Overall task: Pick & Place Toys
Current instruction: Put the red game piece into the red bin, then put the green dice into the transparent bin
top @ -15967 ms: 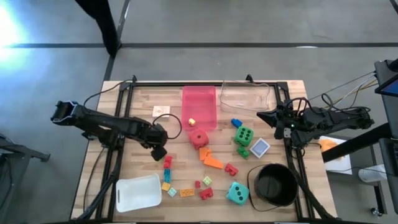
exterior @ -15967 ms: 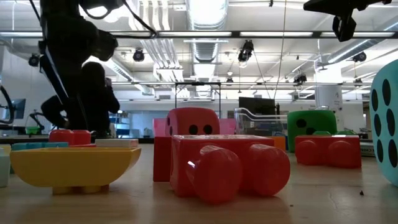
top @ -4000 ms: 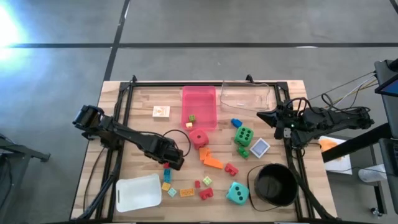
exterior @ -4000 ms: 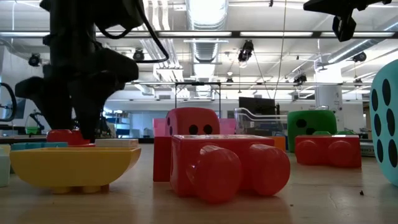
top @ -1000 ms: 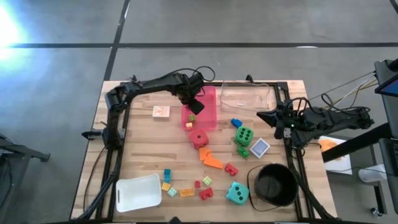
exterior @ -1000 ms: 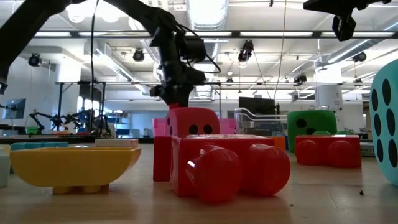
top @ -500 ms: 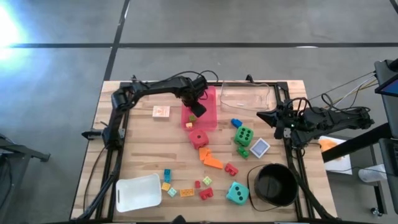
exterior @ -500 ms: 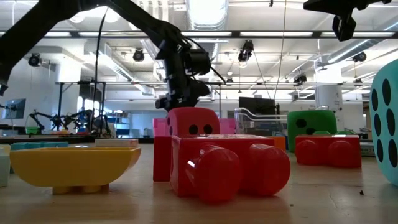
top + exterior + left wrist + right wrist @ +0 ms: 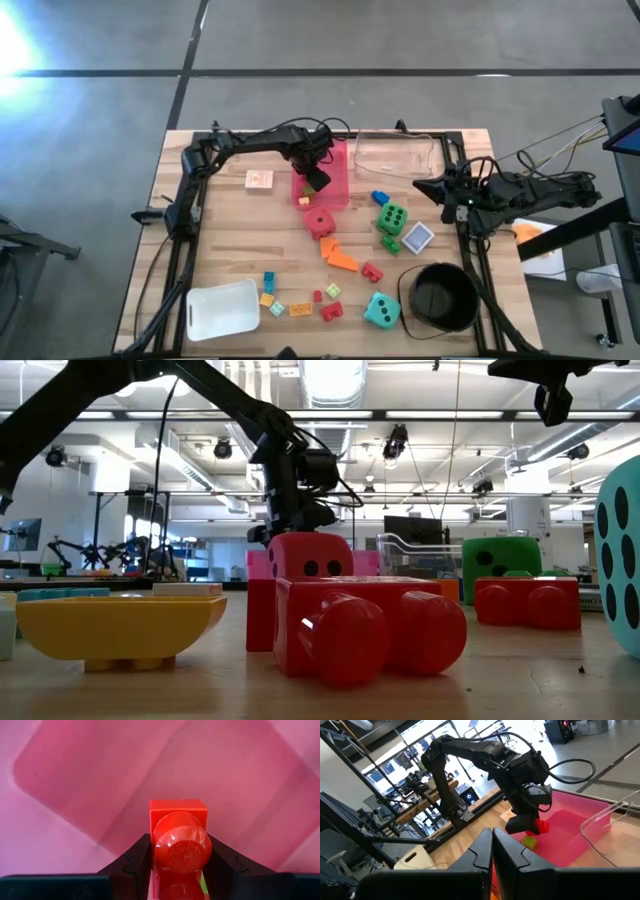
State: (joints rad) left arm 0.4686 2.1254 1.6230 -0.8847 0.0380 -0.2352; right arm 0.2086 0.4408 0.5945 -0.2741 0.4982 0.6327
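**A:** Left gripper [image 9: 176, 870] over the pink tray [image 9: 335, 150], fingers [image 9: 131, 862] pinched on a red brick [image 9: 178, 840]. Not far apart at all, just the brick's width. Glossy plastic, square body with one round stud on top, tiny lettering moulded into the stud. Held above the tray floor, not touching it as far as the right wrist view shows.

**B:** Tray looks smooth, translucent pink, rounded corners. Already got a small green brick [image 9: 309, 188] and a yellow one [image 9: 304, 201] inside. Right gripper [image 9: 492, 851]?

**A:** Parked at the right table edge, fingers pressed together, nothing in them.

**B:** Rest of the toys?

**A:** Scattered on the wooden slat table [image 9: 225, 250]. Red die [image 9: 320, 222] just below the tray, rounded cube with dark dots. Green die [image 9: 392, 218] right of it, teal die [image 9: 381, 310] down near the black bucket [image 9: 440, 297]. Orange wedge-ish bricks [image 9: 339, 258] under the red die, a blue brick [image 9: 380, 198] beside the green die, a red two-stud brick [image 9: 372, 271] near the orange ones. Bunch of small mixed bricks [image 9: 300, 298] along the near edge next to a white open tub [image 9: 222, 310].

**B:** Cards?

**A:** Flat one [image 9: 260, 180] left of the tray, another [image 9: 418, 237] tilted by the green die. Clear plastic bin [image 9: 395, 155] right of the tray, see-through and shiny.

**B:** Low view mostly blocked by a big red two-stud brick [image 9: 370, 625] and a yellow curved piece [image 9: 118, 628] up close.
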